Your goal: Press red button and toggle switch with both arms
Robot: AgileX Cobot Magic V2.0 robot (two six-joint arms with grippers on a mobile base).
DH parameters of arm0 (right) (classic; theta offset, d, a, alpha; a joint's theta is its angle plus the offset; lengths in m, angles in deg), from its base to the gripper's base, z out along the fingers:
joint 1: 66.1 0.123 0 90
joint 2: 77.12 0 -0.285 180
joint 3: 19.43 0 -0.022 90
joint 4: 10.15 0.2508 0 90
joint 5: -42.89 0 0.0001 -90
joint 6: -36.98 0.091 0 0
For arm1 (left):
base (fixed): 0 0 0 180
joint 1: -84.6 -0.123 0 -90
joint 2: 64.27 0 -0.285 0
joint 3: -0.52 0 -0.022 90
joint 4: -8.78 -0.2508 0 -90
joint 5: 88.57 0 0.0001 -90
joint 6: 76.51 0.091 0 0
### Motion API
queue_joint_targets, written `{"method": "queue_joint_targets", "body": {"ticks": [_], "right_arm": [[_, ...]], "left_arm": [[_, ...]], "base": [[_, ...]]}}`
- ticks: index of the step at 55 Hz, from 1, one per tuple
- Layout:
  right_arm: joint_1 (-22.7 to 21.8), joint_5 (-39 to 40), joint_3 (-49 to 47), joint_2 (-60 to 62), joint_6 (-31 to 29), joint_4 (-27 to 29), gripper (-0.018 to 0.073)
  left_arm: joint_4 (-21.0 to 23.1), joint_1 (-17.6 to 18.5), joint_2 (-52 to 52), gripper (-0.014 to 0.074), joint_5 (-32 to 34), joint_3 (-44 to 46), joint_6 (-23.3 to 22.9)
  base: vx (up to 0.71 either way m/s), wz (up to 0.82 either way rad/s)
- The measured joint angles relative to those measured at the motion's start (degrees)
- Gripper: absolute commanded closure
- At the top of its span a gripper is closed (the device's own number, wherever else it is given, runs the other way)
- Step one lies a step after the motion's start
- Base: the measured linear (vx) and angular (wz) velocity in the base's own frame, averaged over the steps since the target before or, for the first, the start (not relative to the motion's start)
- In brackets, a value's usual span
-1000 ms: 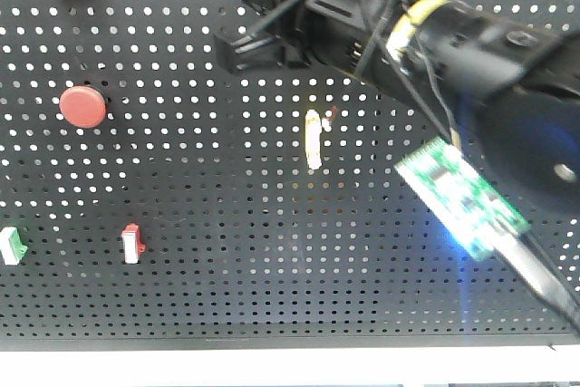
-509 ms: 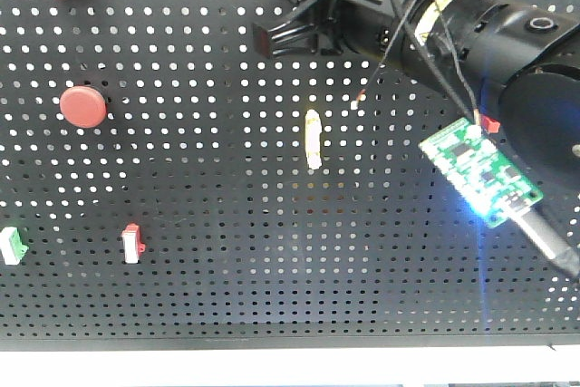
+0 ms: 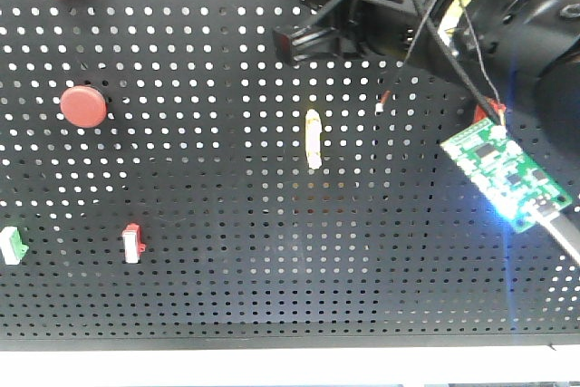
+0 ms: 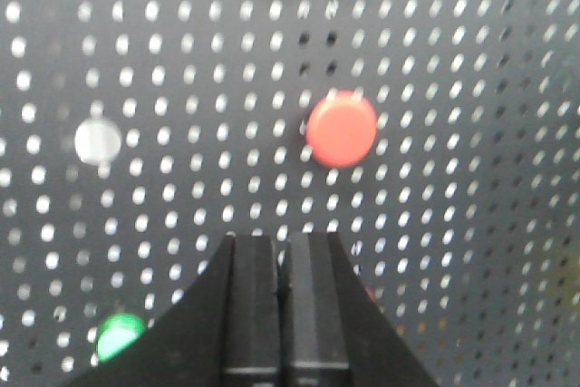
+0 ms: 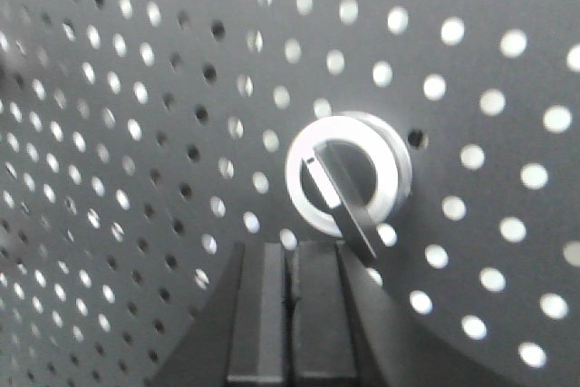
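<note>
Black pegboard (image 3: 227, 314), red button (image 4: 342, 129), white ledge (image 3: 272, 364) below

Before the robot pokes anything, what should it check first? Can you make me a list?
1. Is the left gripper shut for poking: ok, its fingers are together.
2. Is the red button ahead of it: ok, it shows above the tips, slightly right.
3. Is the left gripper touching the red button: not ok, bare pegboard shows between them.
4. Is the right gripper shut: ok.
5. Is the right gripper at the switch: ok, its tips sit just below it.
6. Is the switch already turned: cannot tell, it only looks slanted.
</note>
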Motion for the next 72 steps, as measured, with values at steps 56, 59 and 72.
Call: {"method": "queue_joint_targets", "body": {"ticks": [56, 59, 72], "right_arm": [[1.9, 2.1, 12.1, 12.3, -2.8, 3.2, 0.0559], [1.9, 2.1, 12.1, 12.3, -2.8, 3.2, 0.0559], [1.9, 2.2, 12.3, 12.3, -2.8, 3.2, 0.0559]], "left_arm": [[0.0, 0.0, 0.0, 0.0594, 0.5, 0.0, 0.0], [0.0, 0.0, 0.0, 0.0594, 0.5, 0.0, 0.0], [0.0, 0.0, 0.0, 0.0594, 0.5, 0.0, 0.0]], "base": [[0.0, 0.0], [0.0, 0.0], [0.0, 0.0]]}}
